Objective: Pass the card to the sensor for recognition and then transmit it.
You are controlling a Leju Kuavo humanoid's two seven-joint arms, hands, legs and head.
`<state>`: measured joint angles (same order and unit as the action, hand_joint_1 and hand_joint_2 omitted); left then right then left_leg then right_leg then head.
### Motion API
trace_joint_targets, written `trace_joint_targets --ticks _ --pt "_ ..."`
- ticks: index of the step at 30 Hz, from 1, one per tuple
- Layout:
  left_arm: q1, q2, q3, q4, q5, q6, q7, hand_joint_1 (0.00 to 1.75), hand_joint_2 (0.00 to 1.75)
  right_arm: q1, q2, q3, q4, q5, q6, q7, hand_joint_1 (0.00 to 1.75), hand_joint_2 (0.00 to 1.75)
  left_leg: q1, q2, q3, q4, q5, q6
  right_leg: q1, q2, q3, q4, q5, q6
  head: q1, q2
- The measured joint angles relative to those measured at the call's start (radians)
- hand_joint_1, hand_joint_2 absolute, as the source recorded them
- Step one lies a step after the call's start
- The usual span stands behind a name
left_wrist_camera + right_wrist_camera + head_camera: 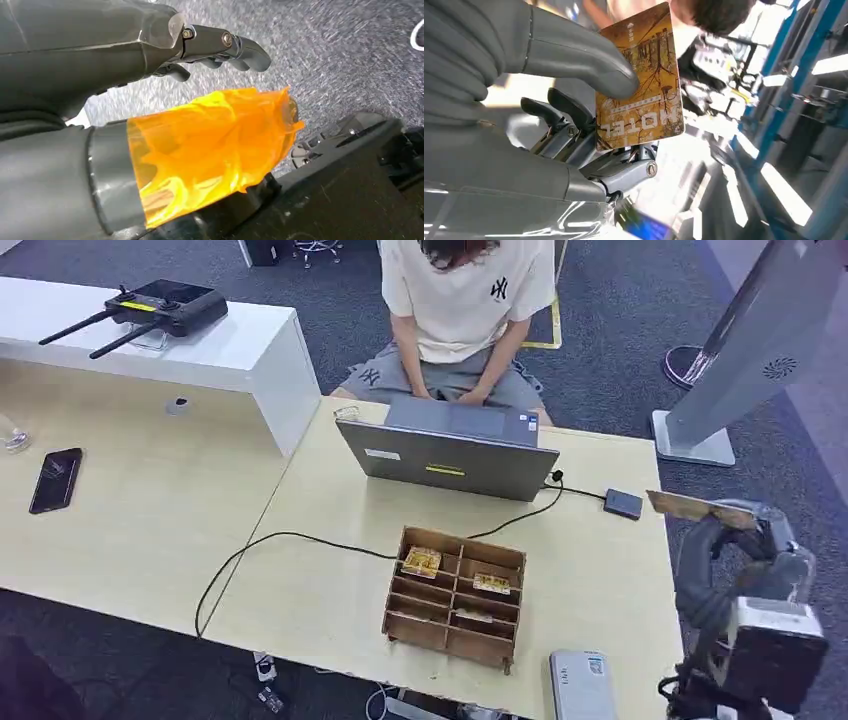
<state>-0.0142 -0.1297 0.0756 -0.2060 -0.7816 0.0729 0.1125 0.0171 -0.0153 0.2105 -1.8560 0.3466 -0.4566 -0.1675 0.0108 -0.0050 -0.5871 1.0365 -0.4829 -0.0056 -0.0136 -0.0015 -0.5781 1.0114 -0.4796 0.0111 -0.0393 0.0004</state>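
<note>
My right hand (589, 125) pinches the hotel card (640, 80), lifted off the table (600, 570); the sensor (623, 504) pass and handover remain. My left hand (150, 55) hangs empty, fingers apart.

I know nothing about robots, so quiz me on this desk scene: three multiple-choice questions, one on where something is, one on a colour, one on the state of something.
1. Where is the wooden organizer?
A. On the table, robot's side of the laptop
B. On the floor
C. On the white counter

2. What colour is the card?
A. Blue
B. Orange-brown
C. White

3. What is the right hand doing?
A. Hanging empty
B. Pressing the laptop
C. Holding the card

Answers: 1 A, the head view shows the box between robot and laptop. 2 B, the right wrist view shows an autumn-toned card printed HOTEL. 3 C, the thumb pins the card against the fingers.
</note>
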Motion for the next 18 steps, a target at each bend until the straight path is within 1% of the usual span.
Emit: trace_joint_targets --ticks 4,6,9,11,13,15,18 --pt "0.006 -0.005 0.023 0.000 0.024 0.011 -0.002 0.00 0.00 0.087 0.000 -0.037 -0.045 -0.105 0.052 -0.003 1.75 1.75 0.000 0.001 0.000 0.000 -0.001 0.000 0.000 0.001 -0.001 0.000 0.000 0.000 0.000 0.000" --pt "0.010 -0.005 0.040 0.000 0.034 0.014 -0.005 0.00 0.00 0.154 0.000 -0.052 -0.064 -0.156 0.078 0.001 1.75 1.75 0.000 -0.002 0.000 0.000 -0.001 0.000 0.000 -0.002 0.000 0.000 -0.001 0.001 0.001 0.000" --pt "0.017 -0.005 0.063 0.000 0.055 0.024 -0.007 0.00 0.00 0.214 0.000 -0.060 -0.067 -0.235 0.118 0.027 1.75 1.75 0.000 0.000 0.000 0.000 -0.001 0.000 0.000 0.000 -0.001 0.000 -0.001 0.001 0.000 0.000" --pt "0.018 -0.006 0.077 0.000 0.070 0.029 -0.009 0.00 0.00 0.261 -0.005 -0.061 -0.067 -0.299 0.143 0.057 1.75 1.75 0.000 -0.001 -0.001 0.000 -0.001 0.000 0.000 -0.001 0.000 0.000 -0.002 0.001 0.000 0.000" --pt "0.022 -0.005 0.089 0.000 0.078 0.032 -0.011 0.00 0.00 0.297 -0.013 -0.061 -0.064 -0.338 0.151 0.070 1.75 1.75 0.000 -0.001 -0.001 0.000 -0.001 0.000 0.000 -0.001 -0.001 0.000 -0.002 0.001 0.000 0.000" --pt "0.024 -0.005 0.098 0.000 0.080 0.032 -0.012 0.00 0.00 0.317 -0.019 -0.061 -0.062 -0.350 0.153 0.074 1.75 1.75 0.000 0.000 -0.001 0.000 -0.001 0.000 0.000 0.000 -0.001 0.000 -0.002 0.001 0.000 0.000" --pt "0.024 -0.006 0.111 0.000 0.087 0.032 -0.012 0.00 0.00 0.341 -0.042 -0.053 -0.057 -0.402 0.161 0.122 1.75 1.75 0.000 0.000 -0.001 0.000 -0.001 0.000 0.000 0.000 -0.001 0.000 -0.002 0.001 0.000 0.000"
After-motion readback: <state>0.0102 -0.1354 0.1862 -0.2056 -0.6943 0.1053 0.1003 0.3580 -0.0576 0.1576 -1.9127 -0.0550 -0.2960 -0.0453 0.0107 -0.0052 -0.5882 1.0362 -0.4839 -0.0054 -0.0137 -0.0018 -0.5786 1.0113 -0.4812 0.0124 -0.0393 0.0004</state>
